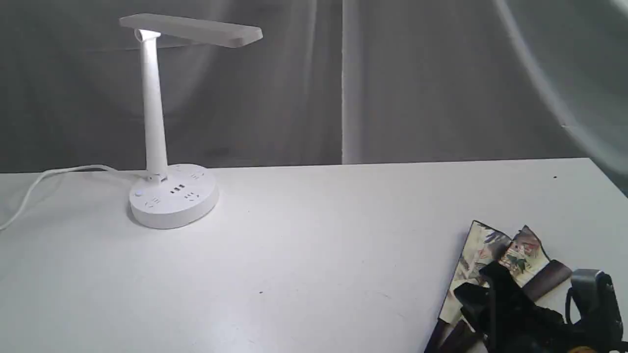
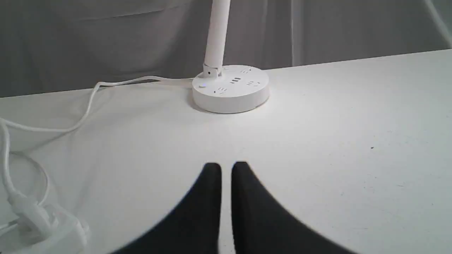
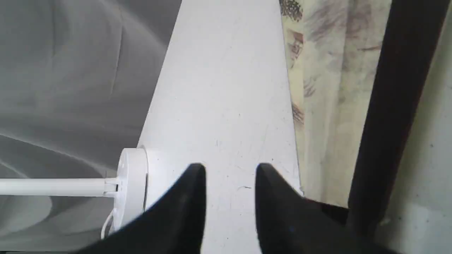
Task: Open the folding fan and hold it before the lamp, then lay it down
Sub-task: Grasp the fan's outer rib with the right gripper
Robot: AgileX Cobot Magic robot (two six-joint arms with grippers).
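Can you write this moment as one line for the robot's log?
folding fan: partly spread on table | right hand: open, empty, by fan | left hand: nearly shut, empty | lamp: upright

The exterior view looks slightly down across the surface, with the lamp at ten o'clock and the folding fan at four. The left wrist view sits low behind the left tool, facing the lamp at twelve. The right wrist view, rolled sideways, hangs close over the fan. All three share the lamp's base.
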